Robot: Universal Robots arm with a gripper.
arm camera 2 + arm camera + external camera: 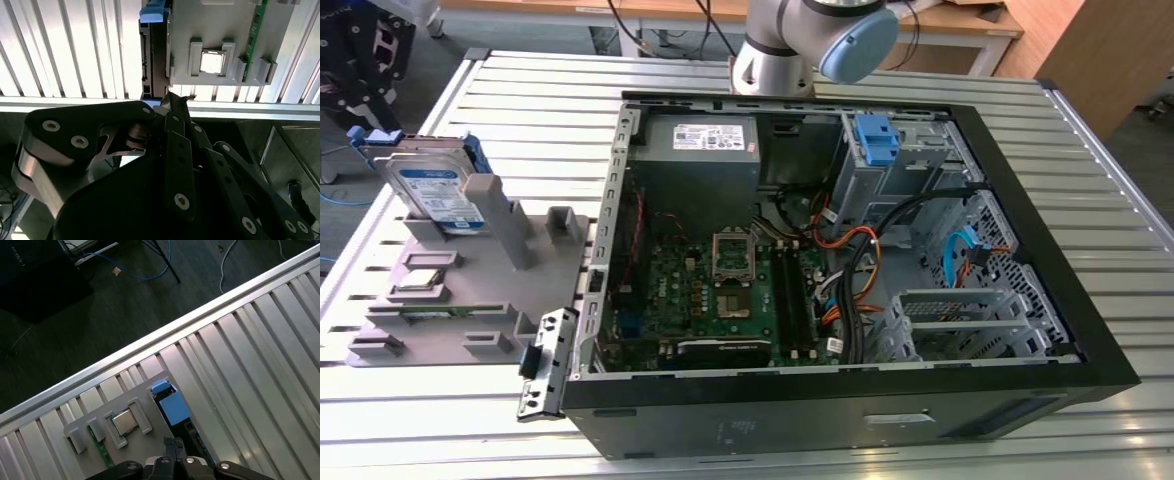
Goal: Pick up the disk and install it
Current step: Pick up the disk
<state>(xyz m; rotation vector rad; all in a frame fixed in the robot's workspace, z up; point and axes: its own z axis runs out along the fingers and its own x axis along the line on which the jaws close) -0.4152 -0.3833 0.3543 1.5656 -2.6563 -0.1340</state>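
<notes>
Gripper (172, 99) | jaws closed | hovers above disk (434, 185) standing in grey fixture (507, 240)

No lettering can be read anywhere on the bench, only the labels themselves. In the exterior view the disk (438, 190), propped upright in a grey holder (507, 235), carries a blue-and-white label whose print is too small to read. The white sticker (703, 136) on the power-supply box inside the open computer case (854, 392) and a pale strip (897, 418) on the case's front are equally illegible.
</notes>
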